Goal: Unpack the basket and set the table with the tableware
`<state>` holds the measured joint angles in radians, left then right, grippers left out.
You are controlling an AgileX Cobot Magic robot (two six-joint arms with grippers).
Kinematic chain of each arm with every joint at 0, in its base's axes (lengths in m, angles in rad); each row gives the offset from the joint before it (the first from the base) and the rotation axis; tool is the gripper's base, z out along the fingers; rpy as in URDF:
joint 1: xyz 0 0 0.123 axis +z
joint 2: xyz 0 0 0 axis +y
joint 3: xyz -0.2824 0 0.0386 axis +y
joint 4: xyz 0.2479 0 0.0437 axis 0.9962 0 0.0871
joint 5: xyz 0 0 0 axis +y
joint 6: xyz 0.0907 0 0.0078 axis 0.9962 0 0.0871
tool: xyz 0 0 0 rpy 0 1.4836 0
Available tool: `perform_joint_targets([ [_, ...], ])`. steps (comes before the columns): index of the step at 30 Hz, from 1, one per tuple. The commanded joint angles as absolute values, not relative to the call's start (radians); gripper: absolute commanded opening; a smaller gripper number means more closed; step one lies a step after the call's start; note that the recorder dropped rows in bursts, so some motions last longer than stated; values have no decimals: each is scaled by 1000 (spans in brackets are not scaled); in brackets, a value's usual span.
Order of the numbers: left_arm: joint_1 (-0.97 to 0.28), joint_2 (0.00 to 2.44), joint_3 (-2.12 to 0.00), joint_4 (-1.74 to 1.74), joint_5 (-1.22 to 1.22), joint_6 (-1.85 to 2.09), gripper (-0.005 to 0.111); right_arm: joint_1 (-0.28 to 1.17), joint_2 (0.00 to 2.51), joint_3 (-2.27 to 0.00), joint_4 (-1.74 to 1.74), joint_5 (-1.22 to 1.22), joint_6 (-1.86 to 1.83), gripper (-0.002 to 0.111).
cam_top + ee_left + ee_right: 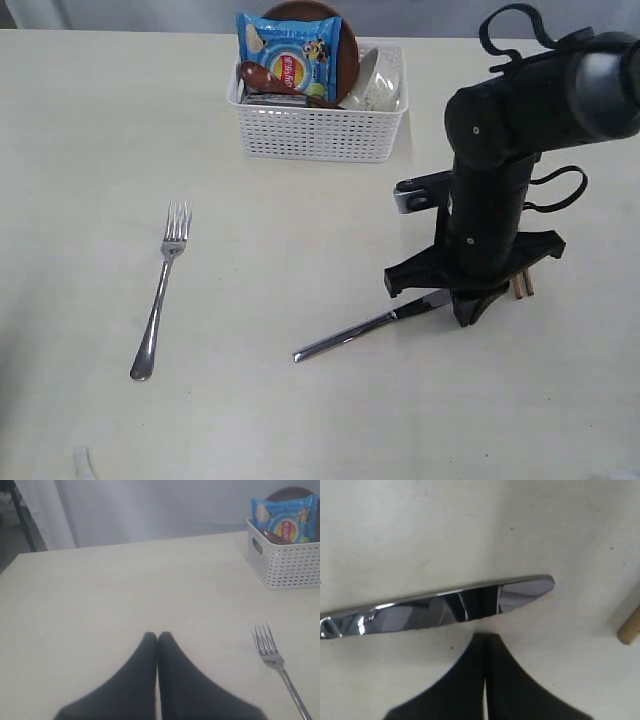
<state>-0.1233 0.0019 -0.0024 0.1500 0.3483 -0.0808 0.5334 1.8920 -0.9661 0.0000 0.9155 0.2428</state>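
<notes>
Right gripper [485, 637] pinched shut, empty, just beside knife [440, 607] lying on table [80, 150], one knife end cut off in right wrist view, chopsticks [522, 287] mostly hidden behind arm [490, 200], left gripper [157, 636] likewise closed, plate [348, 45] in basket [320, 130] half masked by snack packet [290, 55]

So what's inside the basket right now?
In the basket: a blue snack packet in front of a round brown plate, a reddish-brown spoon, a pale bowl. Anything beneath them is covered.
</notes>
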Motion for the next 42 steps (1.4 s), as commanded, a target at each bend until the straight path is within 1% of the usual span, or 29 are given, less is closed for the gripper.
perform_joint_targets([
  [1, -128, 0, 0, 153, 348, -83, 0, 528, 1919, -983, 0, 849, 247, -1],
  [16, -128, 0, 0, 153, 348, -83, 0, 528, 2040, -1203, 0, 741, 208, -1],
  [23, -128, 0, 0, 153, 348, -83, 0, 540, 2109, -1305, 141, 733, 80, -1],
  [31, -128, 0, 0, 153, 348, -83, 0, 621, 2106, -1398, 136, 746, 65, -1],
  [38, -128, 0, 0, 153, 348, -83, 0, 720, 2044, -1405, 126, 800, 65, -1],
  [42, -128, 0, 0, 153, 348, -83, 0, 782, 2024, -1405, 122, 874, 68, -1],
])
